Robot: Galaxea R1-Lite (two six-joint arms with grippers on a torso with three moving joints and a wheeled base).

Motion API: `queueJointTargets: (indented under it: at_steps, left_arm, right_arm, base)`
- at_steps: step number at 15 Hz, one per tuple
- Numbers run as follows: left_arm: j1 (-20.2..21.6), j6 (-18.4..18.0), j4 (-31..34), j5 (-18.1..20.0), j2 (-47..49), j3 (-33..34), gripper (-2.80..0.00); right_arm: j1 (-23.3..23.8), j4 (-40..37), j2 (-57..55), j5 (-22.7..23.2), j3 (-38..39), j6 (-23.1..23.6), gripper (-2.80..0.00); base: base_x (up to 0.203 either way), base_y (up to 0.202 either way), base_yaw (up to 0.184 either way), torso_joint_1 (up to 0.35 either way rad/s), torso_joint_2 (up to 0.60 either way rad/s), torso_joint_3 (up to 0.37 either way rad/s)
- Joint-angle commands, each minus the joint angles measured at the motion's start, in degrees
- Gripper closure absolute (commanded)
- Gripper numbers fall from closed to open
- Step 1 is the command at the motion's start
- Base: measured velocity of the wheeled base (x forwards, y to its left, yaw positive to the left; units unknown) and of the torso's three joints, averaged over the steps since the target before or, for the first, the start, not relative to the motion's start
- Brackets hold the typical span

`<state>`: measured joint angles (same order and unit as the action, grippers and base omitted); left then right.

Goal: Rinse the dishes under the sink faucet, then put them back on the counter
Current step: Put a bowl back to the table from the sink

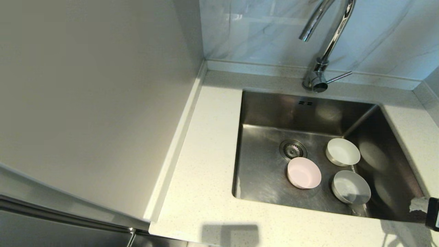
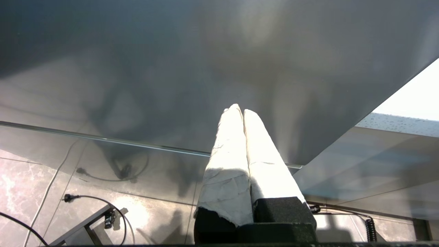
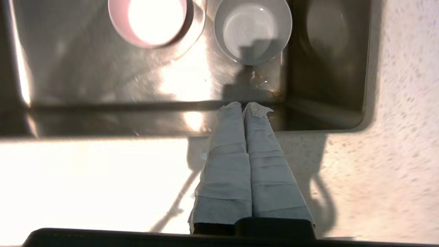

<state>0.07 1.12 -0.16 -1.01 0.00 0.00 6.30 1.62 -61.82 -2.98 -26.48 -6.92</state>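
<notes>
Three small bowls lie on the floor of the steel sink (image 1: 264, 113): a pale pink one (image 1: 304, 172) beside the drain, a white one (image 1: 342, 152) behind it to the right, and a grey-white one (image 1: 351, 187) nearest the front. The chrome faucet (image 1: 325, 41) arches over the basin from the back rim. My right gripper (image 1: 417, 204) (image 3: 244, 105) is shut and empty, hovering over the sink's front right edge, a short way in front of the grey-white bowl (image 3: 253, 31); the pink bowl (image 3: 149, 21) shows further off. My left gripper (image 2: 239, 110) is shut and empty, held in front of the grey cabinet panel, left of the counter.
The off-white speckled counter (image 1: 205, 164) surrounds the sink, with a broad strip on its left and a narrow one on its right (image 1: 415, 137). A tall grey cabinet panel (image 1: 85, 103) bounds the counter's left side. Marble-look tile (image 1: 253, 27) backs the faucet.
</notes>
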Motion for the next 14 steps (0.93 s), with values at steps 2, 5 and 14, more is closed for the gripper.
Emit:
queueJointTargets:
  at_steps: [2, 5, 14]
  left_arm:
    - [0.01, 0.03, -0.02, -0.04, -0.18, 0.0, 0.0]
    - [0.01, 0.02, -0.02, -0.04, -0.18, 0.0, 0.0]
    - [0.01, 0.07, -0.02, -0.04, -0.18, 0.0, 0.0]
  right_arm:
    - [-1.19, 1.61, -2.14, 1.2, -0.56, 14.64, 0.0]
    - [-2.35, 5.65, -7.15, -0.32, -1.73, 22.95, 0.0]
    - [-4.54, 5.53, -20.36, -5.42, -9.05, 20.9, -2.8]
  base:
    - [0.0, 0.0, 0.0, 0.0, 0.0, 0.0]
    - [0.0, 0.0, 0.0, 0.0, 0.0, 0.0]
    - [0.0, 0.0, 0.0, 0.0, 0.0, 0.0]
